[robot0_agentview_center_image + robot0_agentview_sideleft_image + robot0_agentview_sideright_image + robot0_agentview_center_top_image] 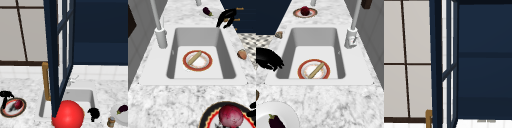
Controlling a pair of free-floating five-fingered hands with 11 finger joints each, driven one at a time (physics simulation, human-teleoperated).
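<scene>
My left hand (5,95) hovers over the left rim of a red-rimmed plate (5,113) on the counter left of the sink, fingers relaxed and reaching down toward the rim. A dark red onion (17,104) (231,116) (305,10) lies on that plate. My right hand (93,113) (226,17) (268,60) hangs with loose, drooping fingers over the counter's front edge by the sink's right corner, holding nothing. In the sink basin (220,47) rests another red-rimmed plate (206,65) (303,68) with a tan stick-shaped thing (194,58) (316,70) across it.
An eggplant (123,109) (207,11) (275,121) lies on a white plate (115,115) (283,111) at the right, a small jar (110,122) beside it. A large red sphere (68,115) hides the sink's front. The faucet (160,37) (351,37) stands behind; an open glass-paned cabinet door overhangs. A small brown item (242,54) (279,34) sits on the front edge.
</scene>
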